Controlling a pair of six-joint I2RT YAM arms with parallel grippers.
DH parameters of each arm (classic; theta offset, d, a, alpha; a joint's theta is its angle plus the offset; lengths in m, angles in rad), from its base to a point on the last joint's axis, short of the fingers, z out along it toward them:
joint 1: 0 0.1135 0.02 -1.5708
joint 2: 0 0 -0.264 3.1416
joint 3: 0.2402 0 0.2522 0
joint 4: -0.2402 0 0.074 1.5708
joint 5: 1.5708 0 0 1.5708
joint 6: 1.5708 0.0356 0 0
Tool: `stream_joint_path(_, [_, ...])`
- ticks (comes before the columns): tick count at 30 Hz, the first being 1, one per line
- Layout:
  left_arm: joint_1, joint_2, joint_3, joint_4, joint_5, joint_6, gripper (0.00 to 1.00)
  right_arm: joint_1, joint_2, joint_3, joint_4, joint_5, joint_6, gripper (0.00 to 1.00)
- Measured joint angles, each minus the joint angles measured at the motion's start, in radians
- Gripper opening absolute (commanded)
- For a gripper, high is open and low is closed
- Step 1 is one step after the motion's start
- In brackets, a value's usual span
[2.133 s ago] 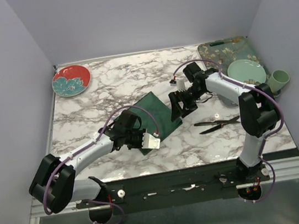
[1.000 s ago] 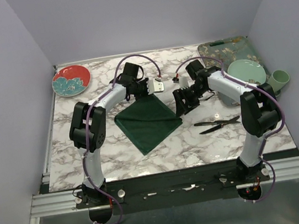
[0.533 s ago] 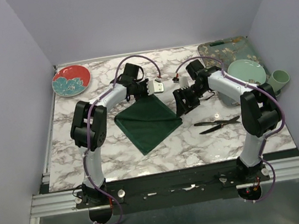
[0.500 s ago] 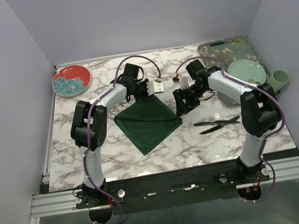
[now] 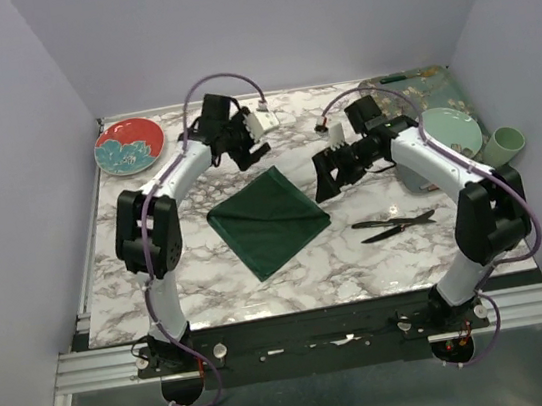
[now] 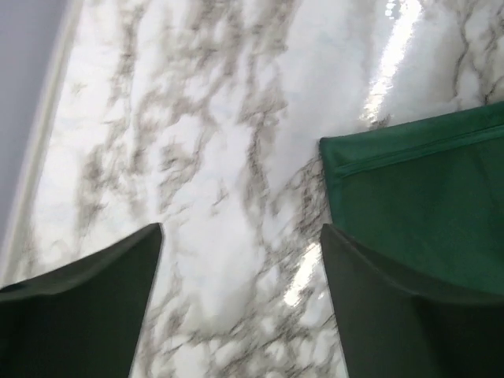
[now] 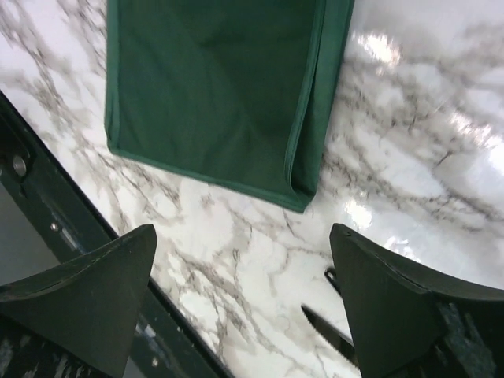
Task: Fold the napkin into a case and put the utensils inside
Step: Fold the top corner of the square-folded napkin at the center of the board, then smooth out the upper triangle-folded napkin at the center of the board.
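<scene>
At near table edge, both arm bases sit bolted to a metal rail point(image 5: 320, 335). Beyond it, on the marble table point(image 5: 163, 299), the dark green napkin point(image 5: 268, 219) lies flat at approx. ctr, folded to a rough square set diamond-wise. Two black utensils point(image 5: 393, 225) lie together to its right, apart from the cloth and close to the R arm's elbow.

R gripper point(image 5: 325, 179) sits near the napkin's far-right edge, jaws spread wide and gripping nothing. R wrist view shows the cloth's doubled edge and one corner ahead of the fingers point(image 7: 87, 291), plus a utensil tip low in frame.

L gripper point(image 5: 244, 152) is over bare marble just beyond the napkin's far corner, jaws likewise spread and empty. L wrist view shows that corner beside one finger.

Far left: red plate w/ teal flower point(image 5: 129, 145). Far right: teal floral tray point(image 5: 407, 91), mint plate point(image 5: 447, 128) at its near edge, mint cup point(image 5: 505, 143) beside the plate. R forearm overlaps the tray's near-left part in top view. Purple cables point(image 5: 219, 82) loop above both wrists.
</scene>
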Motion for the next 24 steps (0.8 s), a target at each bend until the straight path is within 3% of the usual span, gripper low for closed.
stream_joint_path(6, [0.108, -0.283, -0.055, 0.013, -0.015, -0.237, 0.99, 0.008, -0.140, 0.001, 0.167, 0.004, 0.008, 1.00])
stream_joint_path(12, [0.138, -0.576, -0.254, 0.137, -0.003, -0.452, 0.99, 0.023, -0.190, 0.022, 0.382, -0.041, 0.018, 1.00])
stream_joint_path(17, [0.157, -0.520, -0.285, 0.110, 0.110, -0.617, 0.99, 0.038, 0.000, 0.158, 0.422, -0.193, 0.111, 1.00])
stream_joint_path(24, [0.206, -0.398, -0.495, 0.174, 0.381, -0.990, 0.99, 0.100, 0.091, 0.035, 0.445, -0.309, 0.315, 1.00])
